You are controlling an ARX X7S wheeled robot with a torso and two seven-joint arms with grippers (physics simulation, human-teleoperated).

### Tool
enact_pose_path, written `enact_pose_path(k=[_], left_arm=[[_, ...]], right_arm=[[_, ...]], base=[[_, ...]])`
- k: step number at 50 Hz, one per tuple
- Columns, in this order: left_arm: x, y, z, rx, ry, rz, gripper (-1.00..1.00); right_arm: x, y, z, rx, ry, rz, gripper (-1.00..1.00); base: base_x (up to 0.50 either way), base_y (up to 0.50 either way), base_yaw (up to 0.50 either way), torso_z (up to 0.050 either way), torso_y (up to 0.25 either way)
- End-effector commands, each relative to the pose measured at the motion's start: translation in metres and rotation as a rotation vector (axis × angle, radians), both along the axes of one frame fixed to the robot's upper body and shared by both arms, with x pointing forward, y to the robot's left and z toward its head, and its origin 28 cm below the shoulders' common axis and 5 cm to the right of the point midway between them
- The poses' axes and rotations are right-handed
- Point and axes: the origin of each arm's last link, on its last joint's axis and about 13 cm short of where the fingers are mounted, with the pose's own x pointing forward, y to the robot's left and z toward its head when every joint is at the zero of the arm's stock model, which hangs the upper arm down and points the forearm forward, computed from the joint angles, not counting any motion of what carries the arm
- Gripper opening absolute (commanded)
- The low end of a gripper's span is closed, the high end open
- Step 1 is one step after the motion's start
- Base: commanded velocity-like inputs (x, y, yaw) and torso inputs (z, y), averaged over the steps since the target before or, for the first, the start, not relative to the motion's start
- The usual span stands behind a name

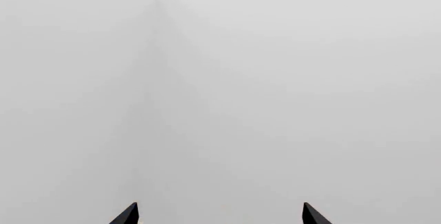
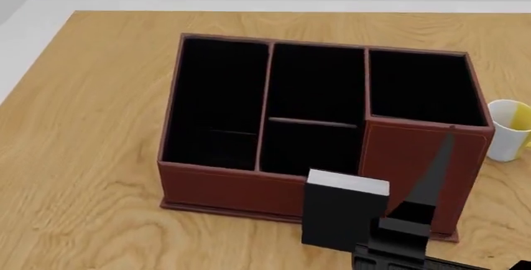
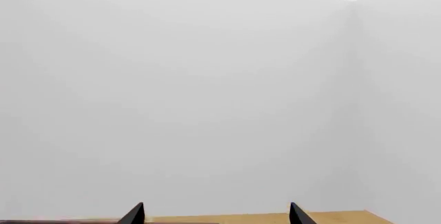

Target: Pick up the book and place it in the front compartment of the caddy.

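Your right gripper (image 2: 415,211) stands w/ jaws apart beside the upright plain black book (image 2: 342,215); book fronts the red-brown leather-look caddy (image 2: 224,189); white-and-yellow mug (image 2: 508,130) at caddy's right; left gripper (image 1: 220,214) open too.

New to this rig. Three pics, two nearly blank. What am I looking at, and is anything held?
These are simulator renders from a two-armed wheeled robot. The head view looks down on a wooden table. On it sit a red-brown caddy with black cells, a white-and-yellow mug beside it, and a black book standing upright in front of the caddy. The small middle cell nearest the camera is the front compartment, currently without the book.

The two blank pictures come from cameras on the wrists, aimed at pale walls. The dark tips at the lower edge are the left gripper and the right gripper, both spread open with nothing between them. So nothing is held; the book is not yet grasped.
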Motion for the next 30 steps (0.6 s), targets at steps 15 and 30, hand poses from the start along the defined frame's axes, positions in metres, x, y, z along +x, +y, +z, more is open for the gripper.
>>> enact_pose_path(k=[15,30], left_arm=[[-0.0018,0.0017,-0.0006,-0.002,-0.002,0.004,1.00],[-0.0018,0.0010,-0.0019,-0.002,0.003,0.002,1.00]], right_arm=[[-0.0040,-0.0052,-0.0012,0.001,-0.001,-0.007,1.00],[-0.0046,-0.0048,-0.0031,0.004,0.003,-0.005,1.00]], base=[[0.32,0.06,0.00,0.000,0.001],[0.32,0.07,0.00,0.000,0.001]])
